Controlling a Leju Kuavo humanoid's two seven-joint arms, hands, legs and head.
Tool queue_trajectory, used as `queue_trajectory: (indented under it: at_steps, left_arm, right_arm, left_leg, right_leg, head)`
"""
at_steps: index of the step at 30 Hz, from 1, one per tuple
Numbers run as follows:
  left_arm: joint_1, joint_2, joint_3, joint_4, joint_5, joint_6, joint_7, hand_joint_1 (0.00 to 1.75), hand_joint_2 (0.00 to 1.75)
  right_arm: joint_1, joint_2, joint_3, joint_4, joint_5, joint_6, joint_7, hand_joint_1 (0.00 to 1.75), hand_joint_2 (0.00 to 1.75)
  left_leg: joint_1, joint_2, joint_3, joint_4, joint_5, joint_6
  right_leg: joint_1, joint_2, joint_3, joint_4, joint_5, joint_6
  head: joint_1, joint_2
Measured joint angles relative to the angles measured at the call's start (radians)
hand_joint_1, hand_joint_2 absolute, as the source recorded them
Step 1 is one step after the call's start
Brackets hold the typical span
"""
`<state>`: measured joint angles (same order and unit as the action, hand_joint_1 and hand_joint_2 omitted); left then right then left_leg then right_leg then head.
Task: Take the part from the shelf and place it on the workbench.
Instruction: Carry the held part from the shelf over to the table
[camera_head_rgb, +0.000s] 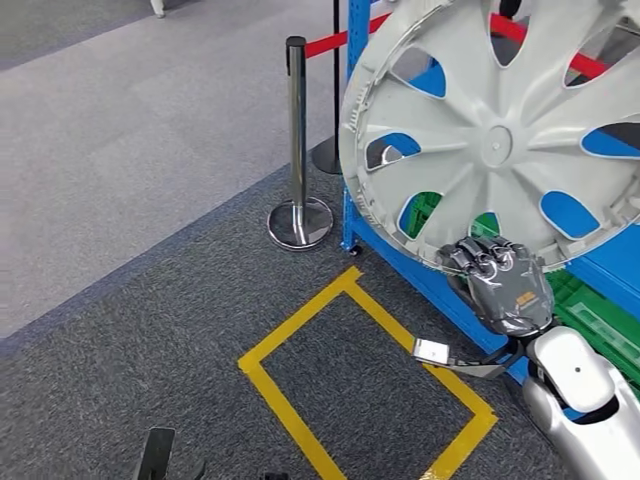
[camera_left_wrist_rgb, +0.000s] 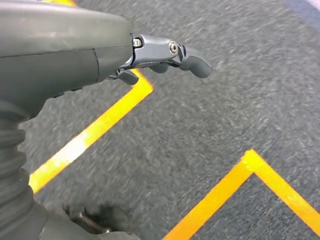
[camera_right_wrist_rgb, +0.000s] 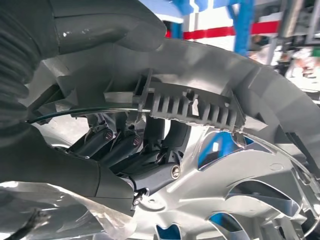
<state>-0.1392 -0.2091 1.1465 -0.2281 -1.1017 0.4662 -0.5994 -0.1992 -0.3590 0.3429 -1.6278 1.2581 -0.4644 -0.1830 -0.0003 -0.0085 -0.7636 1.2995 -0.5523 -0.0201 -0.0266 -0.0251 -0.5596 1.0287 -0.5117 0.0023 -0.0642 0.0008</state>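
Observation:
The part is a large silver wheel cover (camera_head_rgb: 490, 130) with spoke cut-outs, held upright and tilted in front of the blue shelf (camera_head_rgb: 423, 275). My right hand (camera_head_rgb: 502, 280) grips its lower rim from below. In the right wrist view my fingers (camera_right_wrist_rgb: 124, 145) curl over the ribbed inner rim of the wheel cover (camera_right_wrist_rgb: 234, 170). My left hand (camera_left_wrist_rgb: 151, 55) hangs over the dark carpet with nothing in it, its fingers slightly bent and apart.
A chrome stanchion (camera_head_rgb: 299, 160) with a red belt (camera_head_rgb: 340, 40) stands left of the shelf. A yellow taped rectangle (camera_head_rgb: 362, 380) marks the carpet in front. Green crates (camera_head_rgb: 596, 315) sit on the shelf's low level. Lighter grey carpet (camera_head_rgb: 113, 150) stretches to the left.

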Motion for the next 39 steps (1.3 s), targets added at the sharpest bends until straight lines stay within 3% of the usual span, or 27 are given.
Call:
queue_trajectory:
  at_steps: [1, 2, 3, 5, 7, 9, 11, 13, 15, 16, 17, 18, 20, 22, 24, 26, 28, 29, 31, 32, 34, 35, 37, 38, 39]
  left_arm:
    - [0.0, -0.001, 0.004, 0.0, 0.004, -0.012, 0.005, 0.0, 1.75]
    - [0.001, -0.001, 0.005, 0.0, 0.004, -0.018, 0.016, 0.0, 1.75]
    - [0.001, -0.001, 0.006, 0.0, 0.004, -0.02, 0.028, 0.0, 1.75]
    - [-0.002, -0.001, 0.006, 0.0, 0.003, -0.015, 0.04, 0.0, 1.75]
    - [-0.005, -0.001, 0.006, 0.0, 0.001, -0.015, 0.041, 0.0, 1.75]
    - [-0.004, -0.001, 0.006, 0.0, -0.005, -0.012, 0.047, 0.0, 1.75]
    - [-0.003, -0.002, 0.006, 0.0, -0.013, -0.002, 0.058, 0.0, 1.75]
    - [-0.004, -0.005, 0.006, 0.0, -0.018, 0.006, 0.069, 0.0, 1.75]
    - [-0.004, -0.008, 0.006, 0.0, -0.021, 0.009, 0.073, 0.0, 1.75]
    - [-0.004, -0.01, 0.006, 0.0, -0.021, 0.009, 0.074, 0.0, 1.75]
    - [-0.004, -0.01, 0.006, 0.0, -0.021, 0.01, 0.074, 0.0, 1.75]
    - [-0.004, -0.011, 0.006, 0.0, -0.021, 0.01, 0.074, 0.0, 1.75]
    - [-0.005, -0.012, 0.006, 0.0, -0.022, 0.013, 0.074, 0.0, 1.75]
    - [-0.004, -0.012, 0.006, 0.0, -0.023, 0.016, 0.074, 0.0, 1.75]
    - [0.0, -0.011, 0.006, 0.0, -0.025, 0.019, 0.074, 0.0, 1.75]
    - [0.002, -0.009, 0.006, 0.0, -0.025, 0.023, 0.074, 0.0, 1.75]
    - [0.0, -0.009, 0.005, 0.0, -0.027, 0.025, 0.074, 0.0, 1.75]
    - [-0.001, -0.009, 0.005, 0.0, -0.028, 0.026, 0.074, 0.0, 1.75]
    - [0.0, -0.009, 0.004, 0.0, -0.029, 0.027, 0.074, 0.0, 1.75]
    - [0.002, -0.009, 0.004, 0.0, -0.029, 0.027, 0.074, 0.0, 1.75]
    - [0.003, -0.008, 0.004, 0.0, -0.029, 0.028, 0.074, 0.0, 1.75]
    - [0.003, -0.008, 0.004, 0.0, -0.029, 0.029, 0.074, 0.0, 1.75]
    - [0.001, -0.006, 0.004, 0.0, -0.03, 0.031, 0.074, 0.0, 1.75]
    - [0.0, -0.006, 0.003, 0.0, -0.03, 0.032, 0.074, 0.0, 1.75]
    - [0.001, -0.006, 0.003, 0.0, -0.03, 0.032, 0.074, 0.0, 1.75]
  right_arm:
    - [0.01, -0.003, -0.003, -0.008, 0.002, 0.0, 0.001, 1.75, 1.75]
    - [0.018, -0.005, -0.004, -0.015, 0.004, 0.0, 0.001, 1.75, 1.75]
    - [0.022, -0.005, -0.006, -0.02, 0.006, 0.0, 0.001, 1.75, 1.75]
    - [0.026, -0.006, -0.008, -0.028, 0.01, 0.001, 0.001, 1.75, 1.75]
    - [0.026, -0.007, -0.012, -0.033, 0.013, 0.002, 0.001, 1.75, 1.75]
    - [0.027, -0.008, -0.014, -0.035, 0.016, 0.005, 0.002, 1.75, 1.75]
    - [0.028, -0.011, -0.016, -0.038, 0.017, 0.009, 0.003, 1.75, 1.75]
    - [0.031, -0.016, -0.02, -0.041, 0.017, 0.012, 0.004, 1.75, 1.75]
    - [0.038, -0.02, -0.022, -0.041, 0.017, 0.013, 0.004, 1.75, 1.75]
    - [0.041, -0.021, -0.022, -0.042, 0.017, 0.013, 0.003, 1.75, 1.75]
    - [0.043, -0.022, -0.022, -0.042, 0.017, 0.013, 0.003, 1.75, 1.75]
    - [0.044, -0.022, -0.022, -0.042, 0.017, 0.013, 0.004, 1.75, 1.75]
    - [0.044, -0.023, -0.023, -0.043, 0.018, 0.013, 0.004, 1.75, 1.75]
    - [0.044, -0.025, -0.023, -0.043, 0.019, 0.013, 0.003, 1.75, 1.75]
    - [0.041, -0.025, -0.022, -0.044, 0.019, 0.014, 0.003, 1.75, 1.75]
    - [0.035, -0.025, -0.022, -0.045, 0.018, 0.014, 0.003, 1.75, 1.75]
    - [0.032, -0.025, -0.023, -0.046, 0.018, 0.014, 0.004, 1.75, 1.75]
    - [0.031, -0.025, -0.023, -0.046, 0.017, 0.014, 0.003, 1.75, 1.75]
    - [0.032, -0.025, -0.022, -0.046, 0.018, 0.014, 0.002, 1.75, 1.75]
    - [0.032, -0.025, -0.022, -0.046, 0.018, 0.014, 0.002, 1.75, 1.75]
    - [0.031, -0.025, -0.022, -0.046, 0.018, 0.013, 0.002, 1.75, 1.75]
    - [0.03, -0.025, -0.022, -0.046, 0.017, 0.013, 0.002, 1.75, 1.75]
    - [0.029, -0.026, -0.022, -0.047, 0.017, 0.013, 0.003, 1.75, 1.75]
    - [0.029, -0.026, -0.022, -0.047, 0.017, 0.012, 0.002, 1.75, 1.75]
    - [0.029, -0.026, -0.021, -0.047, 0.017, 0.012, 0.002, 1.75, 1.75]
  left_leg:
    - [0.003, 0.002, -0.005, 0.012, 0.006, -0.001]
    - [0.004, 0.005, 0.01, -0.017, 0.03, -0.001]
    - [0.004, 0.016, 0.041, -0.078, 0.065, 0.002]
    - [-0.007, 0.062, 0.107, -0.207, 0.112, 0.014]
    - [-0.019, 0.087, 0.128, -0.259, 0.115, 0.026]
    - [-0.019, 0.066, 0.127, -0.268, 0.117, 0.037]
    - [-0.013, 0.041, 0.133, -0.28, 0.123, 0.05]
    - [-0.011, 0.015, 0.137, -0.286, 0.126, 0.058]
    - [-0.011, -0.014, 0.137, -0.284, 0.125, 0.06]
    - [-0.012, -0.029, 0.137, -0.283, 0.125, 0.061]
    - [-0.011, -0.045, 0.137, -0.281, 0.124, 0.06]
    - [-0.01, -0.06, 0.138, -0.278, 0.123, 0.059]
    - [-0.009, -0.088, 0.133, -0.267, 0.119, 0.052]
    - [-0.007, -0.11, 0.122, -0.259, 0.119, 0.042]
    - [-0.005, -0.13, 0.115, -0.26, 0.124, 0.031]
    - [-0.008, -0.098, 0.104, -0.237, 0.11, 0.021]
    - [-0.009, -0.031, 0.064, -0.147, 0.062, 0.011]
    - [-0.006, -0.011, 0.033, -0.082, 0.033, 0.008]
    - [-0.002, 0.0, -0.011, 0.009, 0.008, 0.006]
    - [-0.002, 0.001, -0.011, 0.009, 0.02, 0.008]
    - [-0.006, 0.017, 0.042, -0.093, 0.082, 0.018]
    - [-0.014, 0.041, 0.076, -0.159, 0.106, 0.026]
    - [-0.029, 0.079, 0.119, -0.244, 0.122, 0.04]
    - [-0.035, 0.082, 0.122, -0.255, 0.117, 0.044]
    - [-0.035, 0.07, 0.123, -0.262, 0.118, 0.048]
  right_leg:
    - [0.0, -0.014, 0.002, 0.0, -0.002, 0.0]
    - [0.0, -0.026, 0.005, 0.0, -0.005, 0.0]
    - [0.001, -0.037, 0.009, 0.0, -0.008, 0.002]
    - [0.004, -0.057, 0.016, 0.0, -0.015, 0.008]
    - [0.01, -0.078, 0.019, -0.002, -0.02, 0.017]
    - [0.011, -0.098, 0.021, -0.007, -0.025, 0.028]
    - [0.007, -0.065, 0.01, 0.02, -0.051, 0.035]
    - [0.005, -0.003, -0.043, 0.129, -0.105, 0.036]
    - [0.007, 0.022, -0.114, 0.254, -0.142, 0.035]
    - [0.007, 0.025, -0.135, 0.276, -0.135, 0.035]
    - [0.007, 0.026, -0.136, 0.257, -0.107, 0.035]
    - [0.005, 0.032, -0.119, 0.202, -0.064, 0.035]
    - [-0.003, 0.074, -0.066, 0.075, -0.002, 0.038]
    - [-0.007, 0.105, -0.039, 0.022, 0.009, 0.037]
    - [-0.004, 0.089, -0.036, 0.02, 0.01, 0.031]
    - [-0.005, 0.066, -0.03, 0.016, 0.012, 0.022]
    - [-0.003, 0.04, -0.023, 0.013, 0.01, 0.012]
    - [0.0, 0.026, -0.021, 0.013, 0.008, 0.008]
    - [0.004, -0.001, -0.017, 0.013, 0.004, 0.004]
    - [0.005, -0.016, -0.015, 0.013, 0.002, 0.003]
    - [0.008, -0.042, -0.008, 0.013, -0.004, 0.003]
    - [0.01, -0.053, -0.005, 0.013, -0.007, 0.005]
    - [0.015, -0.075, -0.001, 0.011, -0.013, 0.012]
    - [0.016, -0.086, 0.001, 0.009, -0.014, 0.015]
    - [0.016, -0.097, 0.005, 0.006, -0.015, 0.02]
  head:
    - [0.0, 0.0]
    - [0.0, 0.0]
    - [0.0, 0.0]
    - [0.0, 0.0]
    - [0.001, 0.0]
    - [0.002, 0.0]
    - [0.005, 0.0]
    - [0.011, 0.0]
    - [0.015, 0.0]
    - [0.015, 0.0]
    - [0.015, 0.0]
    - [0.015, 0.0]
    - [0.015, 0.0]
    - [0.014, 0.0]
    - [0.013, 0.0]
    - [0.01, 0.0]
    - [0.004, 0.0]
    - [0.002, 0.0]
    - [0.002, 0.0]
    - [0.002, 0.0]
    - [0.002, 0.0]
    - [0.002, 0.0]
    - [0.003, 0.0]
    - [0.003, 0.0]
    - [0.003, 0.0]
